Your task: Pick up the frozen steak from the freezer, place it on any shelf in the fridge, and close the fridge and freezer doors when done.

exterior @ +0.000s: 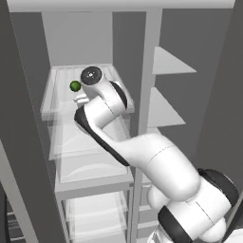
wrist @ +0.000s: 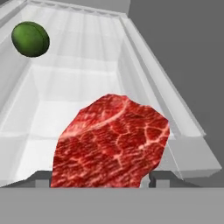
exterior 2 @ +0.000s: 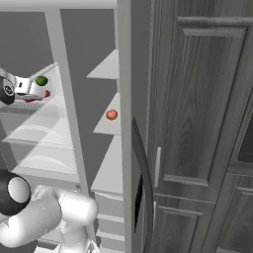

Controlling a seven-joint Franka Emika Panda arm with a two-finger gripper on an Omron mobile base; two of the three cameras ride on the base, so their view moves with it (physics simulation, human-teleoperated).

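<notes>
Steak [wrist: 111, 142] clamped in claw [wrist: 100, 180] over clear fridge shelf [wrist: 78, 94]; green ball [wrist: 30, 39] on shelf.

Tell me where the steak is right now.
The steak sits between the gripper's fingers in the hand view, over the clear top fridge shelf, with a green ball farther back on that shelf.

Small round green fruit [wrist: 30, 39] toward the far left corner, resting on a pale surface. Small orange-red round item [exterior 2: 111, 114] lying on an opaque grey ledge, well apart from the green one. Dark wood-grain cabinet doors [exterior 2: 197, 99] at right, closed, slim handle [exterior 2: 157, 167] vertical.
</notes>
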